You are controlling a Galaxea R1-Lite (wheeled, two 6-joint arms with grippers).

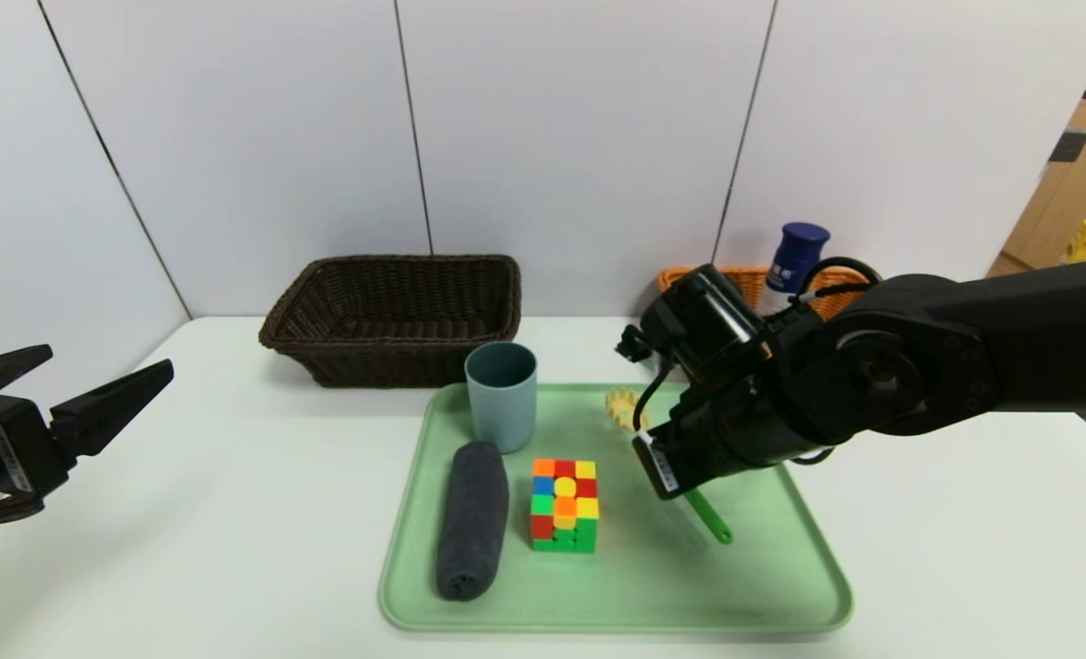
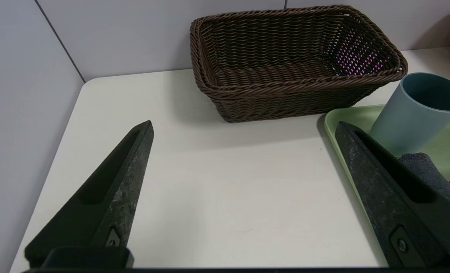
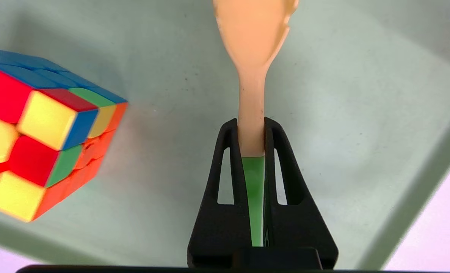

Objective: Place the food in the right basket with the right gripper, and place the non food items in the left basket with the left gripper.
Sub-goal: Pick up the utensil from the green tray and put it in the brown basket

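A: Head view. The right gripper [image 1: 666, 458] is hanging low over the green tray [image 1: 780, 586], arm reaching in from the right. The spoon [image 1: 713, 523] is held in its jaws, yellow head toward the far wall, green handle poking out toward the near edge. The cup [image 1: 501, 394], towel [image 1: 472, 519] and cube [image 1: 564, 505] are sitting on the tray's left half. The bottle [image 1: 797, 256] is standing in the orange basket [image 1: 735, 282], back right. No tin showing.

B: And the left gripper [image 1: 76, 403]?

A: Waiting off the table's left side, well apart from the tray.

B: Left wrist view?

A: Fingers [image 2: 111, 193] are standing wide apart, holding nothing. The dark basket [image 2: 297, 60] is sitting ahead by the wall, nothing showing inside.

B: Right wrist view?

A: Jaws are pinching the spoon right where yellow neck meets green handle. The spoon's long axis is running straight along the fingers, head pointing ahead.

B: A spoon isn't food.

A: Agreed; it belongs in the dark basket, and that is lying far across from this arm. The left arm is nearer to it.
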